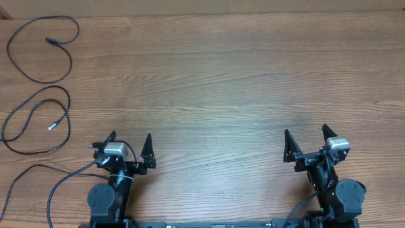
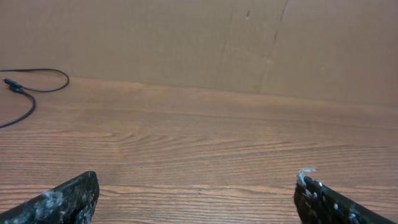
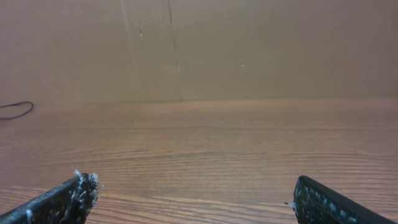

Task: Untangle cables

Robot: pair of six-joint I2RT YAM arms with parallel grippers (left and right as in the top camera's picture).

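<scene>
Two thin black cables lie apart as loose loops at the table's far left. One [image 1: 53,42] is near the back edge, the other [image 1: 52,126] just in front of it, each with a small plug end inside its loop. My left gripper [image 1: 130,137] stands open near the front, right of the cables and touching nothing. At the front right, far from them, my right gripper [image 1: 305,131] is also open and empty. The left wrist view shows a cable end [image 2: 15,86] at upper left, beyond the open gripper [image 2: 198,186]. The right wrist view has a cable loop [image 3: 30,109] at far left and the open gripper [image 3: 196,183].
The wooden table [image 1: 215,82] ends at a brown cardboard wall [image 2: 186,37] along the back. Thin black strands [image 1: 38,166] run from the front-left edge to the left arm's wrist. Both arm bases sit at the front edge.
</scene>
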